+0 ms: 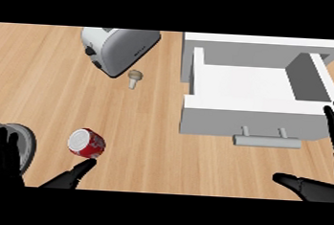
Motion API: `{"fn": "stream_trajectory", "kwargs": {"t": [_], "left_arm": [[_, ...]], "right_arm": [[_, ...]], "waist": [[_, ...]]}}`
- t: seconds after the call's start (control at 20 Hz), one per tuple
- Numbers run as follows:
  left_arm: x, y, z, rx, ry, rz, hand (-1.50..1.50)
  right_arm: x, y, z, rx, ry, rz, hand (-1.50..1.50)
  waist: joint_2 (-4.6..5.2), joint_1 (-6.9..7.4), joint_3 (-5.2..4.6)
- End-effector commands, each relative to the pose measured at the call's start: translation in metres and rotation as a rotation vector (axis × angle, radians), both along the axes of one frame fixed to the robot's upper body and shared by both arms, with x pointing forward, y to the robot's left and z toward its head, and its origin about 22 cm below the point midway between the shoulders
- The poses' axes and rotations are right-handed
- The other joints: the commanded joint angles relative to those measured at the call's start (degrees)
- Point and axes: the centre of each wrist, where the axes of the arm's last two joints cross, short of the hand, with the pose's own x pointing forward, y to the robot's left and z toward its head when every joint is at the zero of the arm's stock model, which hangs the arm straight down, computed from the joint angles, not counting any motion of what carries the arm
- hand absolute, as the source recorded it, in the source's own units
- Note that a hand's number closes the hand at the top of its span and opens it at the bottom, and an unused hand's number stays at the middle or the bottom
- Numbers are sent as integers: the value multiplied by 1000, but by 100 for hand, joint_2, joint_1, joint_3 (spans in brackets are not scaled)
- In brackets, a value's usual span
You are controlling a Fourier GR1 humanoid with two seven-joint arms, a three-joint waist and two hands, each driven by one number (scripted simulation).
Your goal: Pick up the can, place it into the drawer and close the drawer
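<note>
A red can (87,143) with a silver top stands upright on the wooden counter at the lower left. My left hand (3,158) is open at the lower left edge, fingers up, its thumb tip just below the can. The white drawer (240,119) stands pulled open at the right, its inside bare, a grey bar handle (267,141) on its front. My right hand (330,156) is open at the right edge, fingers straight beside the drawer's front right corner, thumb pointing left below it.
A silver toaster (120,47) lies at the back, left of the drawer. A small mushroom (135,77) rests just in front of it. A grey rounded object (25,145) sits partly behind my left hand.
</note>
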Motion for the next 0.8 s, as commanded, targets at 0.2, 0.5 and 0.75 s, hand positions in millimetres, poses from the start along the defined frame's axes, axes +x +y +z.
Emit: {"fn": "stream_trajectory", "kwargs": {"t": [0.2,0.5,0.75], "left_arm": [[27,-15,-47,-3,64,24,-150],[23,-10,-85,-10,103,38,-150],[18,-20,-117,-11,137,63,-150]], "right_arm": [[-1,10,-1,-21,-11,2,-150],[-35,-14,23,-31,-20,-8,-150],[-23,-17,9,-22,-30,-11,-150]], "waist": [[4,-2,-1],[-5,-31,-4],[0,-10,-3]]}}
